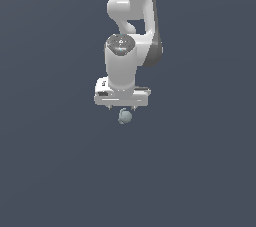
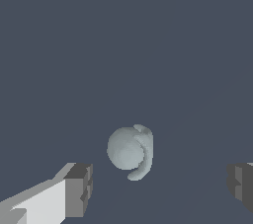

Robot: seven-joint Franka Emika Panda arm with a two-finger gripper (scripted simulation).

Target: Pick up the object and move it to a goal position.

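Observation:
The object [image 1: 124,116] is a tiny pale grey-blue roundish lump, just below my white gripper bar in the exterior view. In the wrist view the object [image 2: 129,151] is a small ball with a curved strip along one side, lying on the dark grey ground. My gripper [image 1: 122,108] points straight down right above it. In the wrist view the gripper [image 2: 159,186] is open, with one fingertip [image 2: 79,188] and the other fingertip [image 2: 240,183] far apart on either side of the object. Neither touches it.
The white arm [image 1: 131,21] rises above the gripper toward the top of the exterior view. A plain dark grey surface [image 1: 50,161] fills the rest of both views.

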